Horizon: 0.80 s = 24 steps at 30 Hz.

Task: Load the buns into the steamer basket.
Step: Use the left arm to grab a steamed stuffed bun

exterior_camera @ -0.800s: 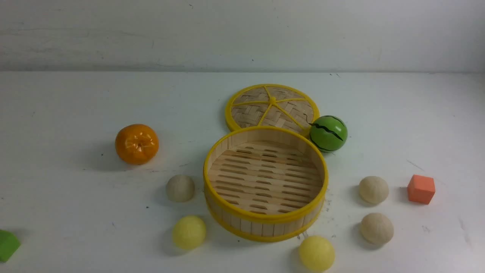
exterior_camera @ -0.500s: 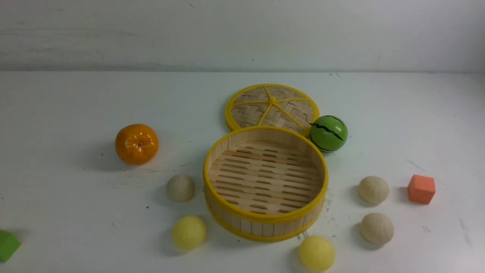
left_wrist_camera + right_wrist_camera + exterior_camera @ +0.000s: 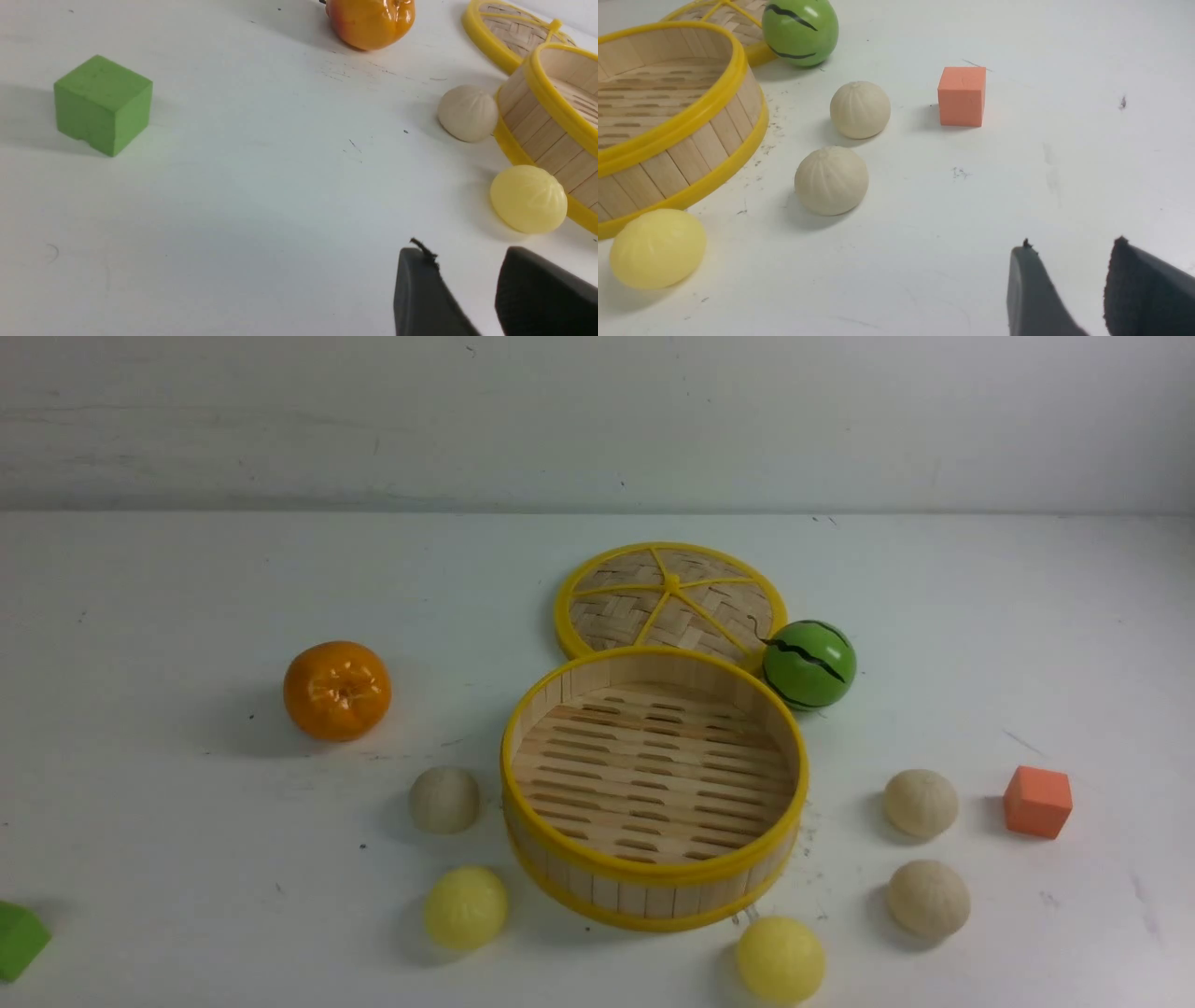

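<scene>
The steamer basket (image 3: 644, 896) stands empty mid-table. Two buns lie to its left, one cream (image 3: 444, 799) and one yellow (image 3: 466, 907). Another yellow bun (image 3: 780, 959) lies at its front right, and two cream buns (image 3: 920, 803) (image 3: 928, 898) lie to its right. Neither gripper shows in the front view. In the left wrist view my left gripper (image 3: 462, 254) is open and empty, short of the yellow bun (image 3: 528, 199) and the cream bun (image 3: 467, 113). In the right wrist view my right gripper (image 3: 1071, 247) is open and empty, well apart from the cream buns (image 3: 831, 180) (image 3: 860, 110).
The woven lid (image 3: 670, 597) lies behind the basket, with the watermelon ball (image 3: 808, 665) touching its right edge. An orange (image 3: 337, 690) sits at the left. A green cube (image 3: 19, 940) is at the far front left, and an orange-red cube (image 3: 1037, 801) is at the right.
</scene>
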Available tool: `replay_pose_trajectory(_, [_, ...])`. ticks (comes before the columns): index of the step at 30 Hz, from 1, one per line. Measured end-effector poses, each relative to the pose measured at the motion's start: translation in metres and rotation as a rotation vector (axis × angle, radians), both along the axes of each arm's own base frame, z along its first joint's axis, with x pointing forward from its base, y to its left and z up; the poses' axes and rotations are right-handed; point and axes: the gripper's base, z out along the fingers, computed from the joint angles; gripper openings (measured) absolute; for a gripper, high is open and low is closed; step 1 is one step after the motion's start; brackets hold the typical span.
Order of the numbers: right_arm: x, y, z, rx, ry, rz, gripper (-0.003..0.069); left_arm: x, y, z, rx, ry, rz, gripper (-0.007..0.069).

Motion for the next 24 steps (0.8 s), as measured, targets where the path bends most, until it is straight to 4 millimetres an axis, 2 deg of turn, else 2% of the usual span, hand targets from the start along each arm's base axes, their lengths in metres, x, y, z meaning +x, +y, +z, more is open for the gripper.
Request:
replay_pose_trajectory(8, [0.0,0.0,0.0,0.0,0.0,0.0,0.0241,0.0,0.0,0.001,-0.003,-0.01,0.001,0.0237])
replay_pose_trajectory(11, [0.0,0.0,0.0,0.0,0.0,0.0,0.0241,0.001,-0.001,0.004,-0.077,-0.039,0.009,0.0237])
replay_pose_trajectory(12, [0.0,0.0,0.0,0.0,0.0,0.0,0.0241,0.002,-0.003,0.007,-0.185,-0.057,0.02,0.0237])
replay_pose_trajectory(13, [0.0,0.0,0.0,0.0,0.0,0.0,0.0241,0.002,-0.003,0.008,-0.2,-0.062,0.021,0.0237])
replay_pose_trajectory(15, [0.0,0.0,0.0,0.0,0.0,0.0,0.0241,0.002,-0.005,0.013,-0.424,-0.081,0.044,0.0237])
replay_pose_trajectory(18, [0.0,0.0,0.0,0.0,0.0,0.0,0.0241,0.003,-0.006,0.018,-0.588,-0.1,0.063,0.0237])
replay_pose_trajectory(19, [0.0,0.0,0.0,0.0,0.0,0.0,0.0241,0.003,-0.005,0.022,-0.691,-0.127,0.075,0.0237])
replay_pose_trajectory(23, [0.0,0.0,0.0,0.0,0.0,0.0,0.0241,0.004,-0.002,0.029,-0.717,-0.215,0.089,0.0231])
replay_pose_trajectory(24, [0.0,0.0,0.0,0.0,0.0,0.0,0.0241,0.004,-0.001,0.031,-0.714,-0.234,0.09,0.021])
